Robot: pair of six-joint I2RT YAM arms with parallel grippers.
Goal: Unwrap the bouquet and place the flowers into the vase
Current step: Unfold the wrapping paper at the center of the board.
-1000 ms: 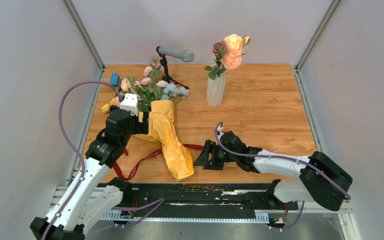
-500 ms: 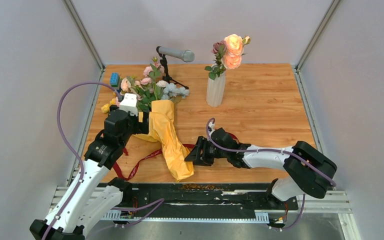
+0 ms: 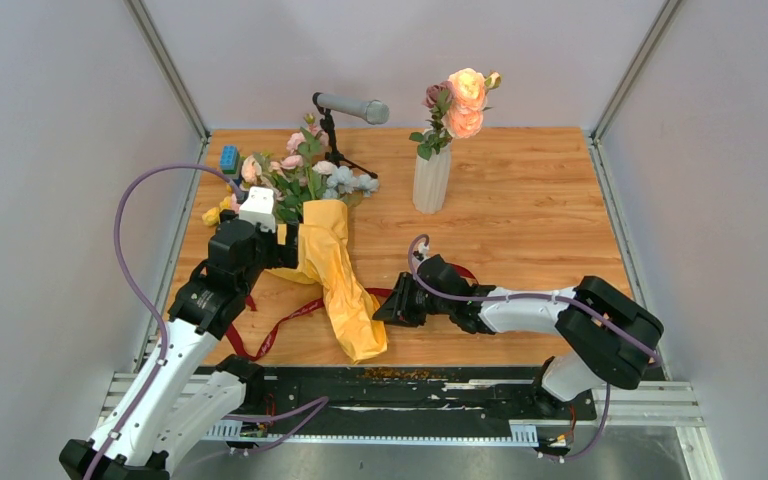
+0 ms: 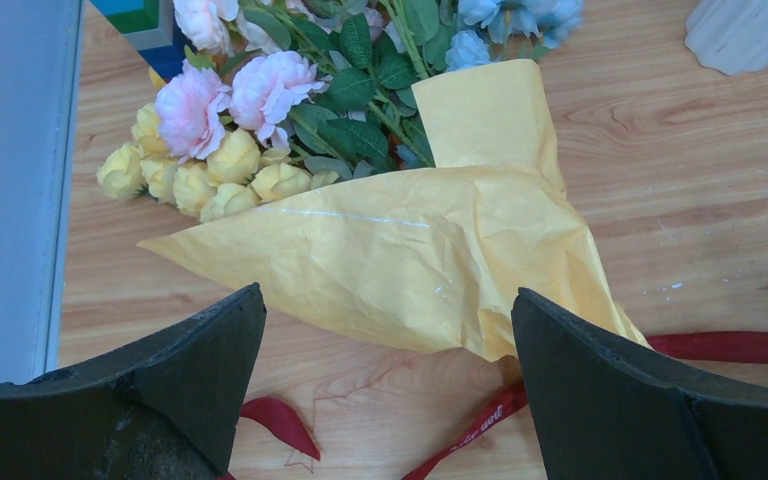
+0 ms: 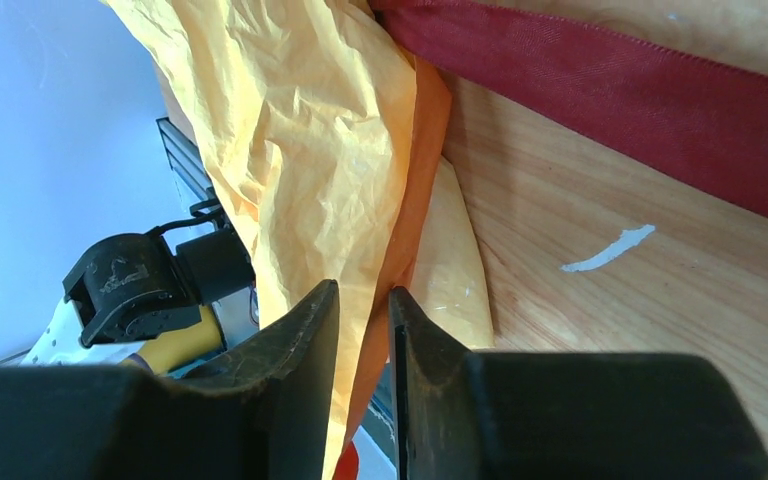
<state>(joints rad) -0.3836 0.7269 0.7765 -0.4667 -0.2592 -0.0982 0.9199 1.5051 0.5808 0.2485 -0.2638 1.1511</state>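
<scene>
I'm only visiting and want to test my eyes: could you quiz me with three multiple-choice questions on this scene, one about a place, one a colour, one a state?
1. Where does the vase stand?
A) far side of the table, right of the microphone
B) between the arm bases
C) lying at the near edge
2. The ribbon is:
A) blue
B) dark red
C) white
3. The left jaws are:
A) wide open above the wrapping paper
B) clamped on a rose
C) shut on nothing
Answers: 1 A, the top view shows it there; 2 B, the right wrist view shows it close up; 3 A, the left wrist view shows them far apart.
</scene>
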